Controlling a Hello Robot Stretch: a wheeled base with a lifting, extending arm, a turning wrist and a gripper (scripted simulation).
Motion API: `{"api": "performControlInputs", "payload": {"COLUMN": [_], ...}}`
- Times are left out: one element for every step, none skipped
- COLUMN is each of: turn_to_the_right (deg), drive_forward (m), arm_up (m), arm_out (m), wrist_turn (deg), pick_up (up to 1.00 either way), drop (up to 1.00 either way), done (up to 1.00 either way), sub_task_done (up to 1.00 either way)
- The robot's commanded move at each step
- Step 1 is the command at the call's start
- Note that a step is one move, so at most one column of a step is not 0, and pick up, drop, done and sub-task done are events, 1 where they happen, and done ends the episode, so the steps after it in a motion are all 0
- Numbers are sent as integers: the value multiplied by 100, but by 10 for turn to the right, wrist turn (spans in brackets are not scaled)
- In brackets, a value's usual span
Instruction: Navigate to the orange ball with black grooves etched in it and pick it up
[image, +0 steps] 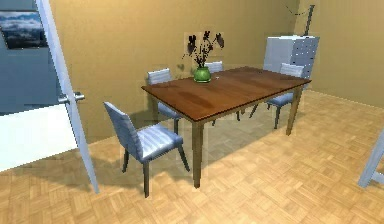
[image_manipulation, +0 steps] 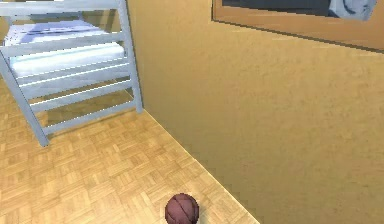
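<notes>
A: Entry, progress on the task?

B: Judged from the floor layout, the search looks done and the approach is close to done. The orange ball (image_manipulation: 181, 208) lies on the parquet floor (image_manipulation: 80, 170) at the bottom edge of the arm side view, just beside the foot of the tan wall (image_manipulation: 260, 120). Dark grooves are visible on it, and its tone is a dark reddish brown.

A: Pick-up?

B: Not yet done, since the ball rests on the floor. What is left, as I judge it: line the arm up with the ball, lower, grasp, lift.

A: Fingers?

B: I cannot tell their state from these pictures.

A: Counts, arm side view.

B: One ball. One white bed (image_manipulation: 130, 50) at upper left with a mattress and pale bedding on it. One framed picture (image_manipulation: 300, 30) high on the wall.

A: Counts, forward view.

B: One dark wooden worktop (image: 235, 92). Four chairs (image: 145, 138) with pale striped seats around it. One potted plant (image: 202, 70) in a green pot on the worktop. One white drawer unit (image: 290, 50) in the far corner. One white door (image: 62, 95) on the left, and one wall picture (image: 20, 30) beyond it.
</notes>
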Motion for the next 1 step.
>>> {"api": "performControlInputs", "payload": {"turn_to_the_right": [0], "drive_forward": [0], "arm_up": [10], "arm_out": [0], "wrist_turn": [0], "pick_up": [0], "drop": [0], "done": [0], "sub_task_done": [0]}}
